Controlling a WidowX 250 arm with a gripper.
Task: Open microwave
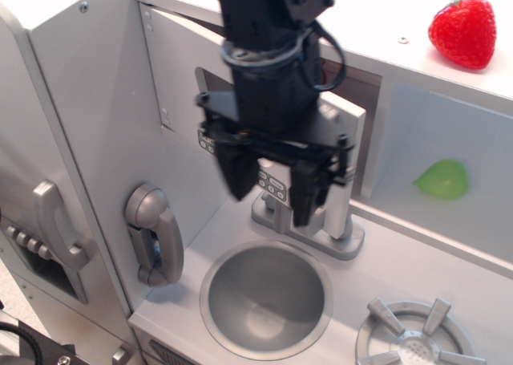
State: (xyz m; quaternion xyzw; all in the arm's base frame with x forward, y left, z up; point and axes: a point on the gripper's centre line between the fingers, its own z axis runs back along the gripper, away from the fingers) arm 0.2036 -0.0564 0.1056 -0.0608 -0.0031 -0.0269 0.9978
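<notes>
The microwave's light grey door (178,70) stands swung partly out from its box, hinged at the left, with a dark gap along its right edge. Its silver vertical handle (340,208) shows at the door's free edge. My black gripper (272,187) hangs in front of the door's lower part, just left of the handle. Its fingers (238,172) are spread apart and hold nothing. Part of the button row (273,185) shows between them. The arm hides most of the dark window.
A red strawberry (462,30) lies on the top shelf at right. A green pear-like toy (442,179) sits in the open cubby. Below are the faucet (309,230), round sink (266,299) and burner (413,342). A grey phone (155,235) and a curved-handle door (56,227) are at left.
</notes>
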